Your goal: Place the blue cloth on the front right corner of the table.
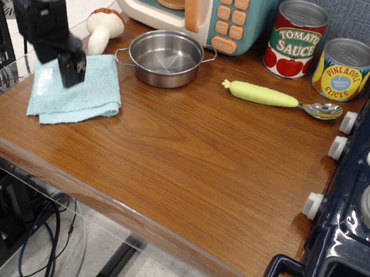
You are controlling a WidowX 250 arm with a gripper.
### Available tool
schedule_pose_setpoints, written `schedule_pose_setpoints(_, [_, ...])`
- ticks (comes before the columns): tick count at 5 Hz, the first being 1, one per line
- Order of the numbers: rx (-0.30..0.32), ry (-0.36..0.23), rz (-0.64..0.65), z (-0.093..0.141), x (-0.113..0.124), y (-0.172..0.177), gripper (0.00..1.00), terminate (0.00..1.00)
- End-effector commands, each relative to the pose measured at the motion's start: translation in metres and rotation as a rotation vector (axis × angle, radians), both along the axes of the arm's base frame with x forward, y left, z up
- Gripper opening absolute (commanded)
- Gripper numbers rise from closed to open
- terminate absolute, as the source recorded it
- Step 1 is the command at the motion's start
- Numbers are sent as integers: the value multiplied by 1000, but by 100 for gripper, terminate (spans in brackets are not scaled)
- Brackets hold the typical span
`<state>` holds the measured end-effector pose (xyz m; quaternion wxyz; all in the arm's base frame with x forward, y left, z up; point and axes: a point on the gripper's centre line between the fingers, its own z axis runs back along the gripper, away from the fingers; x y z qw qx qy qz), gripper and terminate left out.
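Black pincer (73,72) hung over the folded aqua-blue terry cloth (77,89); we could not tell its jaws' state. We saw that cloth lying on the glossy reddish-brown wooden surface (189,159), beside a steel pot (165,57).

Scene is evenly and brightly lit from overhead; soft glare is seen on the glossy surface (189,159) and the steel pot (165,57). Shadows are faint. Focus is sharp throughout; the hand (70,69) is slightly blurred.
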<state>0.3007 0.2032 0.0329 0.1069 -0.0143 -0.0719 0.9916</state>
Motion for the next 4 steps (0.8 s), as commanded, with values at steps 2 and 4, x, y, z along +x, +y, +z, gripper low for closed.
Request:
schedule_pose_setpoints(2, [-50,-43,79,-15,9,-12,100,0])
schedule_pose_setpoints(4, [-58,-23,11,-20,-7,-66,100,0])
